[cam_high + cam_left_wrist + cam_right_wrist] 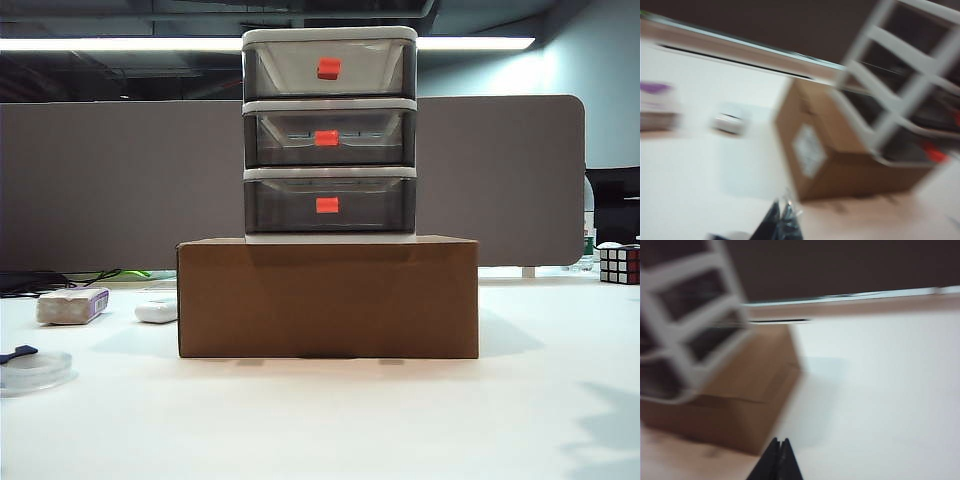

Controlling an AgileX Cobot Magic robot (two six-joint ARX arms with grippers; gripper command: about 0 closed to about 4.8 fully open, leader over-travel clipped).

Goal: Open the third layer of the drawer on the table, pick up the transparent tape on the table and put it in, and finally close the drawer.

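You've got both tools pinched closed, holding nothing: left tool (781, 220), right tool (778, 460). The drawer (330, 135) sits on the cardboard box (328, 298), third layer (329, 205) closed. Transparent tape (33, 368) lies at the table's (330, 420) left edge.

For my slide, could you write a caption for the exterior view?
Three-tier drawer, all closed, on a cardboard box; clear tape lies on the white table; neither gripper visible.

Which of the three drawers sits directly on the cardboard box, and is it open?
The third layer, lowest in the drawer unit, rests nearest the cardboard box. It looks darkest grey and is shut flush, like the two paler ones above.
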